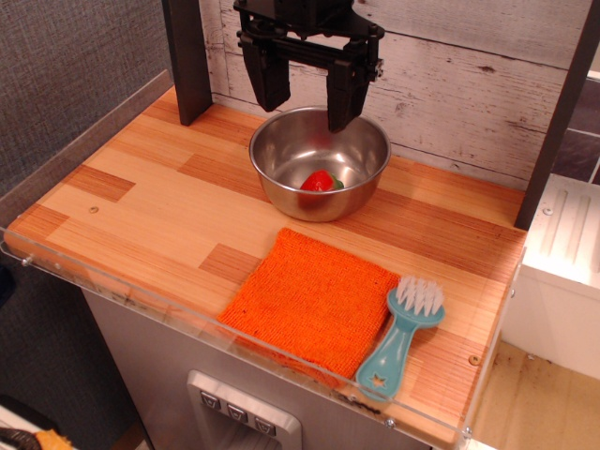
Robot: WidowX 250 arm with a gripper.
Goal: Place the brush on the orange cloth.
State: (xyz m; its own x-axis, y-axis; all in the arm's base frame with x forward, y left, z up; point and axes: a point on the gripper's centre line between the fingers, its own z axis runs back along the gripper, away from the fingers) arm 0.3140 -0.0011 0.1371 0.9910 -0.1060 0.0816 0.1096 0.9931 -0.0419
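The teal-blue brush (401, 339) lies on the wooden table at the front right, white bristles up and away, star-holed handle end toward the front edge. It rests just right of the orange cloth (314, 300), touching or nearly touching its right edge. The cloth lies flat in front of the steel bowl. My black gripper (307, 103) hangs open and empty at the back of the table, above the bowl's far rim, far from the brush.
The steel bowl (281, 141) stands at the back centre with a red strawberry-like object (321, 181) inside. A clear acrylic lip (141, 291) runs along the table's front edge. Dark posts stand at the back left (187, 56) and right (558, 122). A white-plank wall is behind.
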